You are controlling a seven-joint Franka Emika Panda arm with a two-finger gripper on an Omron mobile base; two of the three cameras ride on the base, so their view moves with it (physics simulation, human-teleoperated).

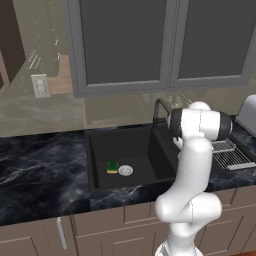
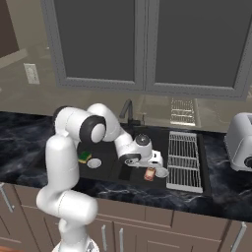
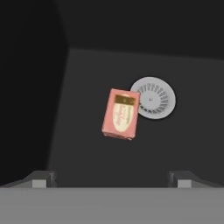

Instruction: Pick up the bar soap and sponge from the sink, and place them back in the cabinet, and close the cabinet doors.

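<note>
Partly, the arm is blocking things: in the left base view its white body is covering the right basin of the sink [image 1: 100,150], so the bar soap is hidden there, and the faucet [image 1: 159,107] has just the end of its spout hidden behind the elbow. At the right edge of that frame a pale toaster [image 1: 248,115] is being cut off. In the right base view the hand [image 2: 147,166] is hanging low over the right basin at the centre of the frame, its fingertips too small to make out; in the hand view the two grey tips are standing wide apart at the bottom corners with nothing between them. The bar soap [image 3: 121,113] is lying flat on the black basin floor at the centre of the hand view, its upper right corner touching or overlapping the round drain [image 3: 153,97]; which, I cannot tell. The sponge [image 1: 113,166] is sitting in the left basin just beside that basin's drain [image 1: 125,170]. A wire rack [image 2: 184,160] is resting on the black drainboard at the sink's right.
</note>
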